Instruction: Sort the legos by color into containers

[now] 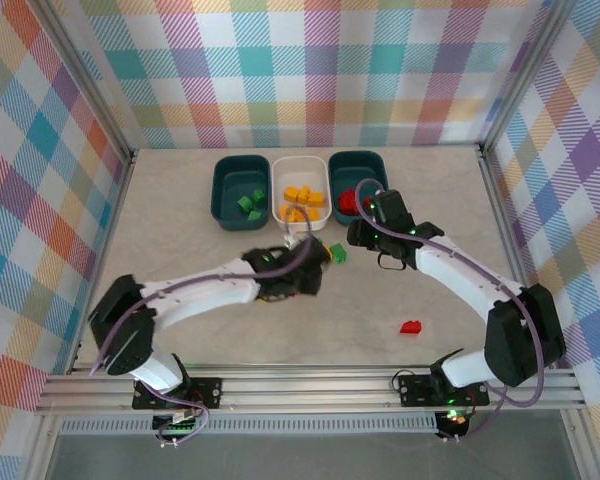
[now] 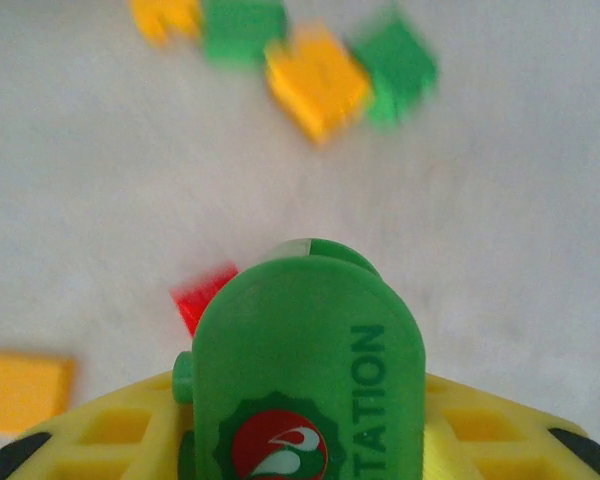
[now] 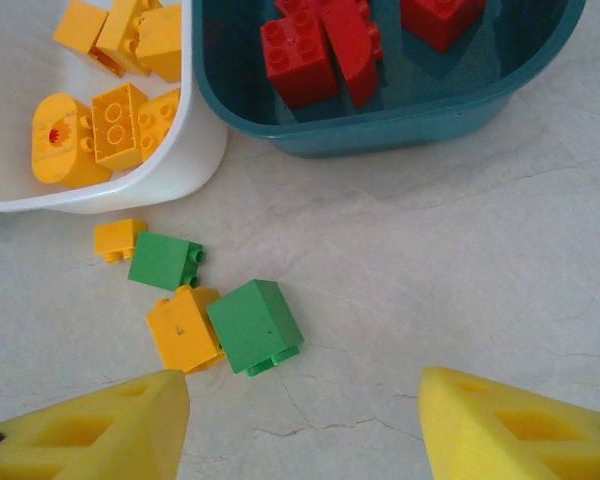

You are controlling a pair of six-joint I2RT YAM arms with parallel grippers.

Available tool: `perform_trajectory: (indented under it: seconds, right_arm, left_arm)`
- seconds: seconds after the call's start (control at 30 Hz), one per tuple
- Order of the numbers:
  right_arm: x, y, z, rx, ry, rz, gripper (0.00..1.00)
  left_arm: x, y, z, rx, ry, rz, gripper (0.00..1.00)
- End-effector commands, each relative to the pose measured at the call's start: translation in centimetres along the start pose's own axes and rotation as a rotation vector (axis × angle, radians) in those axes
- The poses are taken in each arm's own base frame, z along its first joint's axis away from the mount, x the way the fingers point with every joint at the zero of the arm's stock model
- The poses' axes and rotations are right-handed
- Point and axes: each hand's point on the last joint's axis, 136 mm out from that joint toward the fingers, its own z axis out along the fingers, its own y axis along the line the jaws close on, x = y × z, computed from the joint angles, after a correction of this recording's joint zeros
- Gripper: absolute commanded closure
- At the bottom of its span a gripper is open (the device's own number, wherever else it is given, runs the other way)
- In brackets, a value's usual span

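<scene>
A pale, faintly veined tabletop [image 1: 180, 240] spreads beneath and around the left claw [image 1: 312, 268] and the right claw [image 1: 363, 236]. Beyond both claws rises a back wall [image 1: 310, 70] of pastel plaid cloth. A matching left wall [image 1: 40, 200] stands outward of the left claw, and a right wall [image 1: 570, 200] outward of the right claw. Bare aluminium posts [image 1: 92, 95] mark the far corners. An aluminium rail [image 1: 310, 385] runs along the table edge behind the claws. The light is even and the shadows are soft.
</scene>
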Motion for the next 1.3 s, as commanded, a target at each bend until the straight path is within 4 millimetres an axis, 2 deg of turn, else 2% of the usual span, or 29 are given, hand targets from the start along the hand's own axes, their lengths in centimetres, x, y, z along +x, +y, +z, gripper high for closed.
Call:
perform_trajectory:
  seconds: [0.0,0.1,0.2,0.33,0.43,0.57,0.7,0.83,0.93,0.97,1.03,1.17,1.27]
  right_arm:
    - [-0.1,-0.3,-0.1,-0.01,-0.024,0.047,0.38]
    - [0.6,-0.4,-0.1,-0.019,-0.002,0.057,0.38]
    - [1.9,-0.5,0.1,-0.04,0.026,0.07,0.38]
    - [3.4,-1.4,-0.3,-0.024,0.05,0.079,0.38]
    - [4.0,-2.3,-1.1,-0.001,0.042,0.079,0.38]
    - [4.2,-3.4,-2.3,0.045,0.026,0.093,0.38]
    - [4.6,-5.5,-3.5,0.138,0.003,0.134,0.36]
    - [5.7,-5.6,-3.4,0.131,0.035,0.133,0.35]
    - [6.4,-3.5,-2.6,0.029,0.094,0.082,0.35]
    - [6.6,-2.9,-2.3,0.012,0.111,0.062,0.35]
    - [6.8,-1.4,-1.7,-0.007,0.131,-0.003,0.35]
    - [6.8,1.7,-0.8,-0.016,0.146,-0.133,0.36]
    - [7.5,5.0,0.3,-0.051,0.171,-0.234,0.37]
  left_arm:
    - [-5.9,5.7,-0.1,-0.031,-0.057,-0.133,0.66]
    - [-10.5,11.1,1.3,-0.07,-0.07,-0.305,0.65]
    - [-13.7,12.9,3.0,-0.041,-0.07,-0.38,0.64]
    - [-16.7,16.1,5.9,-0.09,-0.049,-0.423,0.64]
    - [-18.1,17.7,8.2,-0.12,-0.026,-0.434,0.64]
    - [-18.5,19.1,10.6,-0.164,0.01,-0.436,0.63]
    - [-18.4,19.8,11.9,-0.198,0.025,-0.443,0.61]
    - [-18.4,20.1,12.5,-0.202,0.033,-0.437,0.51]
    - [-18.8,19.9,12.1,-0.19,0.03,-0.424,0.32]
    - [-19.0,20.0,11.6,-0.191,0.024,-0.421,0.24]
    - [-19.5,19.8,10.0,-0.191,0.003,-0.416,0.16]
    - [-20.1,19.2,5.6,-0.165,-0.063,-0.43,0.11]
    - [-18.6,18.6,2.4,-0.102,-0.131,-0.481,0.09]
